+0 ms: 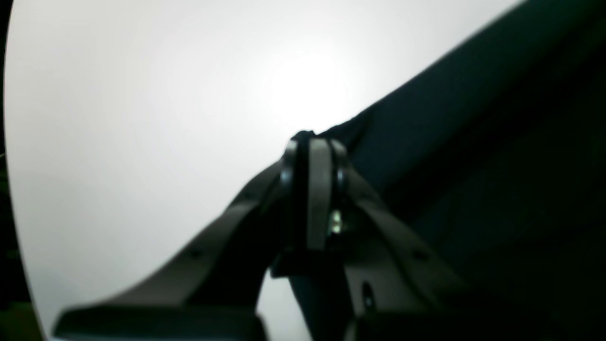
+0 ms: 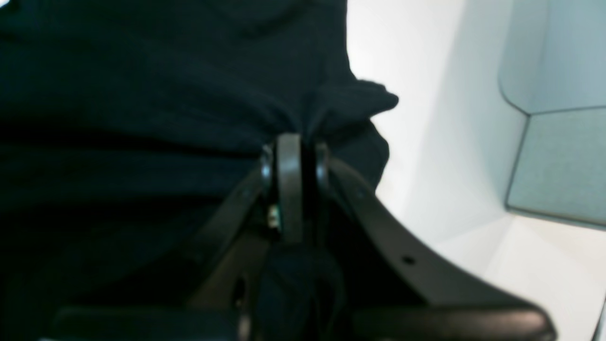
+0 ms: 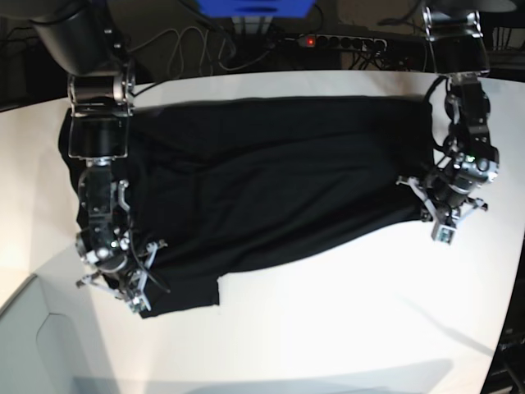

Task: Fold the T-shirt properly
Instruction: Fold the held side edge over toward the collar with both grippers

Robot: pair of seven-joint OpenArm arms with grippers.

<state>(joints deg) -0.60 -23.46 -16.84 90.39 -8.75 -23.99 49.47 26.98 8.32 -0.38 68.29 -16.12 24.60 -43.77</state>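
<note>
Large black soft-fabric T-shirt (image 3: 271,180): spread plain side up across the white tabletop (image 3: 344,320), filling its centre from 9 to 3 o'clock. Left hand (image 3: 433,215), at 3 o'clock: clenched on the T-shirt's edge. Right hand (image 3: 139,287), at 8 o'clock: clenched on a bunched corner of the T-shirt.

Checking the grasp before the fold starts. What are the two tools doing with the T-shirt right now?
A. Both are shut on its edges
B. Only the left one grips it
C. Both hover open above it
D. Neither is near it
A: the left tool and the right tool each pinch bunched black cloth of the T-shirt at opposite ends.
</note>
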